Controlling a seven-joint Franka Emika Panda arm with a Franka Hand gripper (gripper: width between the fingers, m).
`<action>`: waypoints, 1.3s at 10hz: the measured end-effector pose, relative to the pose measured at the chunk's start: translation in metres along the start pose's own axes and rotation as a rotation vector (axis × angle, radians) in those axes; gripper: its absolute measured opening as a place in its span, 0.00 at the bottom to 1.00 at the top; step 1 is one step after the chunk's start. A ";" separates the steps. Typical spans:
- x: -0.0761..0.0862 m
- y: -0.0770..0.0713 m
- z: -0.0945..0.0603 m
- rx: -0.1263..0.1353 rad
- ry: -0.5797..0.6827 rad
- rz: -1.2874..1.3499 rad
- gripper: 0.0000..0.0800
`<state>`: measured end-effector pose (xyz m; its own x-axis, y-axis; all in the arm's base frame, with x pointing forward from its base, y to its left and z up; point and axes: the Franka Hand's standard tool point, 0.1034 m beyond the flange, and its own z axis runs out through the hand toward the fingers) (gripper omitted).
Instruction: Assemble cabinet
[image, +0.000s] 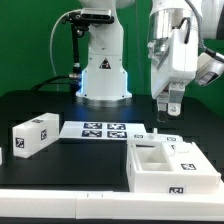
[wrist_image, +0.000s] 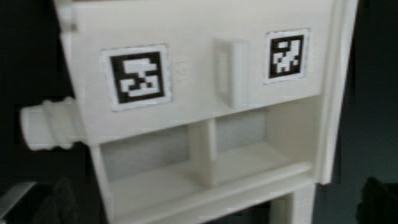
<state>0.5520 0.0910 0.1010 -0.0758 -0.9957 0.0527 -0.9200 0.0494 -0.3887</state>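
White plastic cabinet shell (image: 165, 172) is sitting on the black table (image: 60, 100) at the exterior view's right, near the front edge, with its open compartments facing up. The gripper (image: 169, 108) is hanging just above its far end, not touching it and carrying nothing that I can see. The fingers are wide open. A loose white block (image: 35, 135) is lying well apart at the exterior view's left, and the marker board (image: 105, 129) is lying between the two. The wrist view is showing the shell (wrist_image: 196, 150) up close: two tags (wrist_image: 139, 76) above two open compartments, and a round stub (wrist_image: 50, 125) sticking out of one side.
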 end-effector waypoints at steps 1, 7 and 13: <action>0.000 -0.001 0.000 0.002 0.002 -0.014 1.00; 0.007 0.005 0.006 -0.003 0.019 -0.195 1.00; 0.002 0.010 0.004 0.034 0.063 -0.629 1.00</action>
<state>0.5441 0.0894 0.0937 0.4525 -0.8268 0.3342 -0.7831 -0.5477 -0.2947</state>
